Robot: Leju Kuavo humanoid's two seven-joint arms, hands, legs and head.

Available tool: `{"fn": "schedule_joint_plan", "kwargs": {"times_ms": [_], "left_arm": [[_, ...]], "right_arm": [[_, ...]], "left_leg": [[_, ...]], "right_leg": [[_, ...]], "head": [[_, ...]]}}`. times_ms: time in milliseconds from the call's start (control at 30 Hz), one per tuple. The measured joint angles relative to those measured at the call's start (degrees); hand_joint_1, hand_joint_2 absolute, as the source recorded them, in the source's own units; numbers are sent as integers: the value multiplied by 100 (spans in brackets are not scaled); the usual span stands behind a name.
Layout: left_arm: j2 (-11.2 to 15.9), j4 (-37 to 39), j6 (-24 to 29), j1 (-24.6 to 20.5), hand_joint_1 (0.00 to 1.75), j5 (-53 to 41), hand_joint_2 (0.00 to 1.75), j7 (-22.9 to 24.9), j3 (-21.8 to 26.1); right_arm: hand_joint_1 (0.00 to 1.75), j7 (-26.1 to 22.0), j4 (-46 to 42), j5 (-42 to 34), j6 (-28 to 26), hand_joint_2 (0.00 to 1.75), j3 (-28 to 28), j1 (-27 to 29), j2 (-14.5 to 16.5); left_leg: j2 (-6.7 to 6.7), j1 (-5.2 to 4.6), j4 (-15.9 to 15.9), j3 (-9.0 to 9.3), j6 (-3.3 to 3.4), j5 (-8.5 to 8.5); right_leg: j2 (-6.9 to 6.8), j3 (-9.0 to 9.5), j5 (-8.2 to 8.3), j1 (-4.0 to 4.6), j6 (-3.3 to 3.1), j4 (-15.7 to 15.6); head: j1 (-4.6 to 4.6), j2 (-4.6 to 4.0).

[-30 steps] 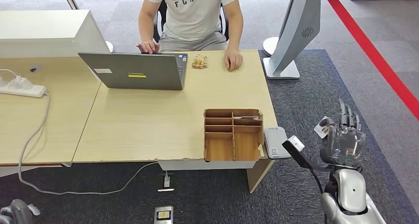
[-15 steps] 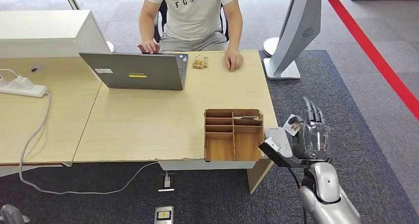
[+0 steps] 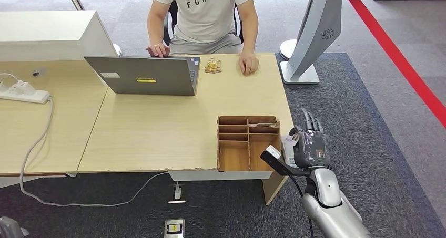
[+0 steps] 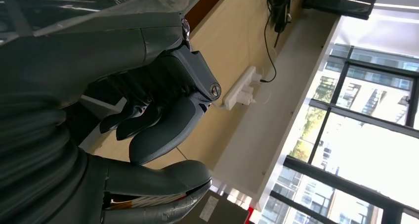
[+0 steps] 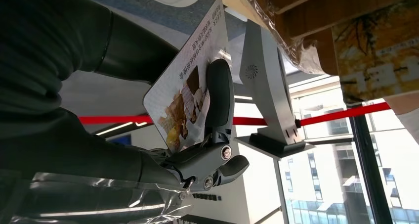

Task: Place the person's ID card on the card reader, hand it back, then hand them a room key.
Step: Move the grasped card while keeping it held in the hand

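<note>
ID card [image 3: 293, 138] pinched in the right hand [image 3: 310, 143], lower right of the head view, just above the white card reader [image 3: 288, 149] at the table's right edge. In the right wrist view, card [image 5: 190, 88] clamped flat under a dark finger [image 5: 220, 93]. Reader mostly hidden behind hand and card; touching or apart, cannot tell. Wooden divider box [image 3: 247, 142] hard against the reader's left side, so little room there; open grey carpet [image 3: 368, 143] to the right. Table [image 3: 158, 127] bare between box and laptop [image 3: 142, 75]. Person [image 3: 205, 12] seated at top centre, both hands on the far edge. Left hand [image 4: 158, 115] with fingers curled in, holding nothing. Against a second ago: right hand shifted left from over the carpet to the table edge, card carried along.
</note>
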Motion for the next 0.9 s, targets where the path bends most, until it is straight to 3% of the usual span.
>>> {"fn": "schedule_joint_plan", "kwargs": {"times_ms": [567, 900], "left_arm": [[0, -32, 26, 23, 175, -14, 175, 0, -6], [0, -38, 103, 24, 175, -64, 175, 0, -14]], "right_arm": [[175, 78, 1452, -586, -455, 175, 32, -276, -98], [175, -93, 1919, -606, -513, 175, 136, -428, 89]], "left_leg": [[0, 0, 1, 1, 1, -1], [2, 1, 0, 13, 1, -1]], "right_leg": [[1, -1, 0, 0, 0, -1], [1, 11, 0, 1, 0, -1]], "head": [[0, 0], [1, 0]]}}
